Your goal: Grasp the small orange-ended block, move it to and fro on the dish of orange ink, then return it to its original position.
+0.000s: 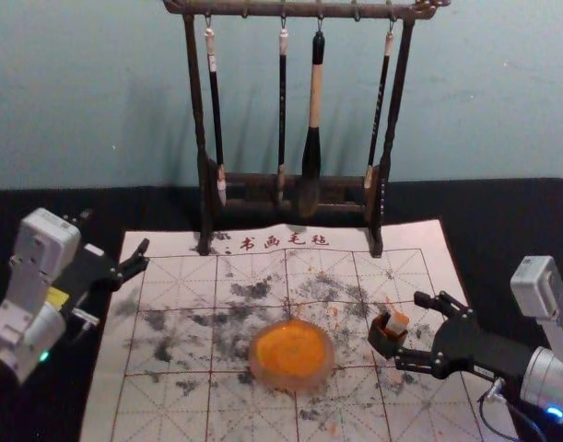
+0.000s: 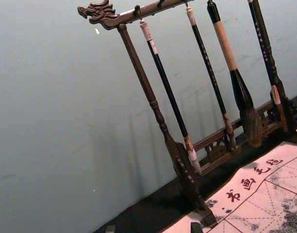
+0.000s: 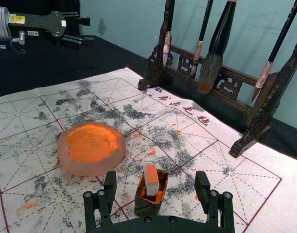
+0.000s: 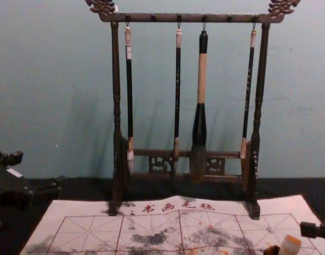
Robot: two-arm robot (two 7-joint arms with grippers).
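Working area: a brush stand is at the rear of a marked mat. The dish of orange ink and the small dark holder are on the mat, close together.

Progress: the right gripper is at the holder, its fingers wide apart, one to each side, gripping nothing. The left gripper is parked beyond the mat's left edge, fingers apart and empty. The block is in the holder, between the right gripper's fingers. This fits either readiness to grasp or release after return; which of the two cannot be determined. If the cycle is at its start, grasping, the to-and-fro pass on the dish and the return are all outstanding. If at its end, only arm withdrawal is left.

Block condition: oblong, pale sides, protruding from the holder at a slight lean. Its exposed end is orange. Orange residue coats the holder's inner wall around it.
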